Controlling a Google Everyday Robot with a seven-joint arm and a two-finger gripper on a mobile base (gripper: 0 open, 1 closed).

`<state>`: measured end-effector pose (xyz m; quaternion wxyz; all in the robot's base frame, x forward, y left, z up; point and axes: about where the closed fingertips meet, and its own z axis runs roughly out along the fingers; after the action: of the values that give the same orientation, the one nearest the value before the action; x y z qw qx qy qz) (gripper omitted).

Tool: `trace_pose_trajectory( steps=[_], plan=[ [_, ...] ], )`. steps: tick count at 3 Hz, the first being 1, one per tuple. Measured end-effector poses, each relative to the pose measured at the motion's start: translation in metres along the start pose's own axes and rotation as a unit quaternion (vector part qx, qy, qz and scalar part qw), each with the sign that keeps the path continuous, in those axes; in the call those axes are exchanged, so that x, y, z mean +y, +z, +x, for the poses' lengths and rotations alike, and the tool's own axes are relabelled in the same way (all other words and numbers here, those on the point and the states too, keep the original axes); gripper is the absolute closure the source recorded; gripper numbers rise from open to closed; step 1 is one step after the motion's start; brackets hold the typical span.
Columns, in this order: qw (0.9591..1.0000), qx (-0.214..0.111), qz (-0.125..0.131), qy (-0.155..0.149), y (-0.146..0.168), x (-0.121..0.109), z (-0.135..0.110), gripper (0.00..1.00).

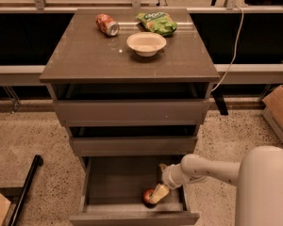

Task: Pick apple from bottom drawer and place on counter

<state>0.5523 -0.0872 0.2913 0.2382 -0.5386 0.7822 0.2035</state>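
Scene: we look down on a grey-brown cabinet of three drawers, standing on a speckled floor.
Bottom drawer point(114, 182): it stands open toward us, further out than the two drawers above it, and we see its bare floor.
Apple point(147, 197): small, round and red, it lies on the drawer floor just right of the middle, close to the drawer's front wall.
Apple's axis: it looks round to us with no clear long side, and we cannot tell which way its stem points.
Claw point(159, 193): a pale yellowish tip reaches down into the bottom drawer and sits against the apple's right side.
Claw state: it is open and does not grip the apple, only rests beside it.
Arm point(203, 167): white and rounded, it comes in from the lower right and crosses over the drawer's right wall.
Worktop point(85, 55): the glossy grey-brown top of the cabinet.
On the worktop: a white bowl point(146, 44) near the middle, a red-orange soda can point(107, 24) lying on its side behind it to the left, and a green snack bag point(156, 22) behind it to the right.
Floor: a cardboard box point(280, 109) at the right edge, a black pole point(26, 185) at the lower left.
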Motion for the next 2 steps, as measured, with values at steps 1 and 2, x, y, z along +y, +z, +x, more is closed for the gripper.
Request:
trace_pose_trajectory(
  steps=[1, 2],
  plan=[
    [0.9989, -0.016, 0.001, 0.045, 0.040, -0.004, 0.024, 0.00],
    [0.9962, -0.037, 0.007, 0.078, 0.063, -0.015, 0.038, 0.00]
  ],
)
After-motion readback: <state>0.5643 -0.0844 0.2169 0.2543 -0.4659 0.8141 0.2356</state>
